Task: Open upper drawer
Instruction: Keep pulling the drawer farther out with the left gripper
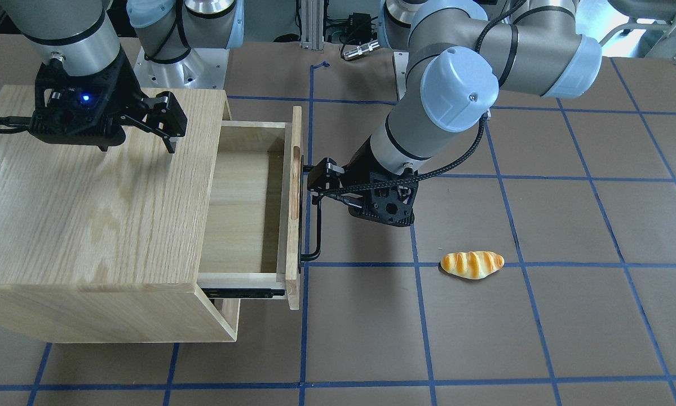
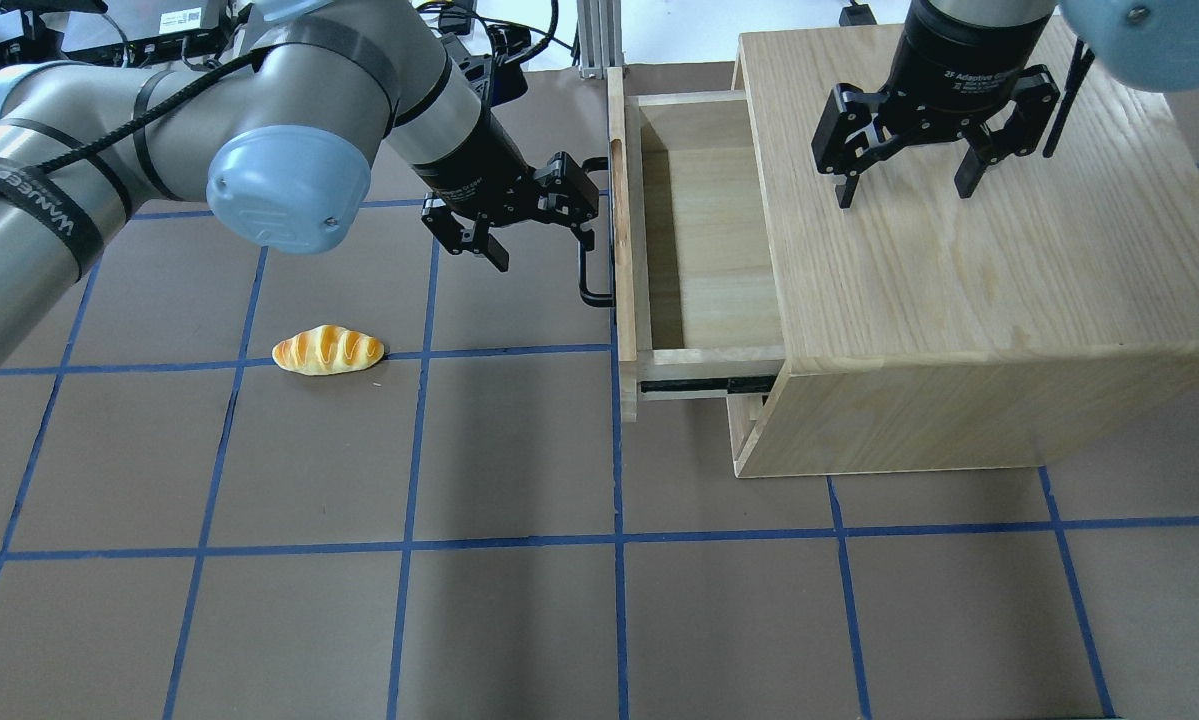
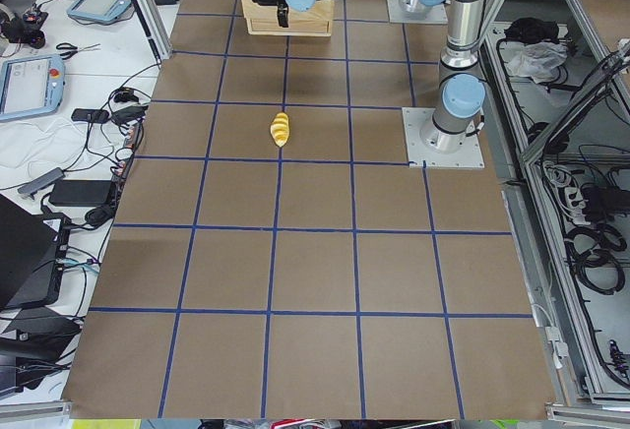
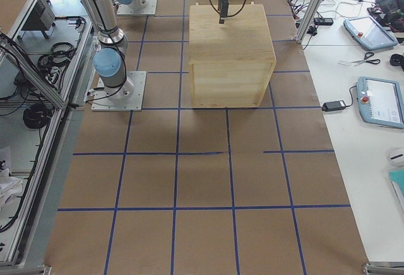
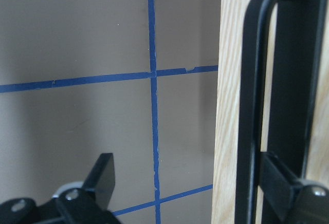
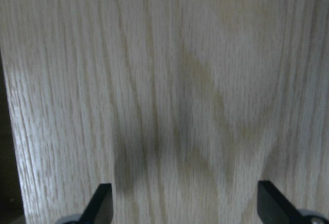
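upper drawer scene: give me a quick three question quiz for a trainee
1. True or false: the wide light-wood upper drawer is pulled out and empty.
2. How does the left gripper meet the long black bar handle? A shut on it; B open, handle between its fingers; C nowhere near it.
3. Fill in: the right gripper hangs open over the ____ of the light-wood cabinet.
Key: 1 true; 2 B; 3 top.

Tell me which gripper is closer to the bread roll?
Left. The left gripper sits at the drawer handle, on the side where the bread roll lies; the right gripper hangs over the cabinet top, beyond the drawer.
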Controlling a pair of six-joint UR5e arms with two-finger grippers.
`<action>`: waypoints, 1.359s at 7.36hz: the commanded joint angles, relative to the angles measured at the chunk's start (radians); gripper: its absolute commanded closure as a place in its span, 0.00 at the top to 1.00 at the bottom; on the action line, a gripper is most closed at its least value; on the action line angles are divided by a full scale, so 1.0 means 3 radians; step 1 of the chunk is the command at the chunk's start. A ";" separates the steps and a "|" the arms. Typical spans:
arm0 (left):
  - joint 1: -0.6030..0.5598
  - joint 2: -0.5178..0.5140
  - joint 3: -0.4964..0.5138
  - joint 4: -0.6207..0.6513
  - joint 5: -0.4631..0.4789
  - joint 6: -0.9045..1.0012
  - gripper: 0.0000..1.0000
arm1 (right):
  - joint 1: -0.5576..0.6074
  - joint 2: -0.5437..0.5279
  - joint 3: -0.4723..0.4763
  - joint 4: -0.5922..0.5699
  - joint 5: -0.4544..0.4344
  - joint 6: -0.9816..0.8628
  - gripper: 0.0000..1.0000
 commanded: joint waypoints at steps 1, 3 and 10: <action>0.0057 0.0034 -0.0010 -0.0047 0.0101 0.0239 1.00 | 0.0000 0.0000 0.0000 0.0000 0.0000 0.0001 1.00; 0.0068 0.0065 -0.0061 -0.0047 0.0204 0.0246 1.00 | 0.0000 0.0000 0.0000 0.0000 0.0000 -0.0005 1.00; 0.0339 0.0177 -0.0041 -0.0225 0.0414 0.0353 1.00 | 0.0000 0.0000 0.0000 0.0000 0.0000 -0.0005 1.00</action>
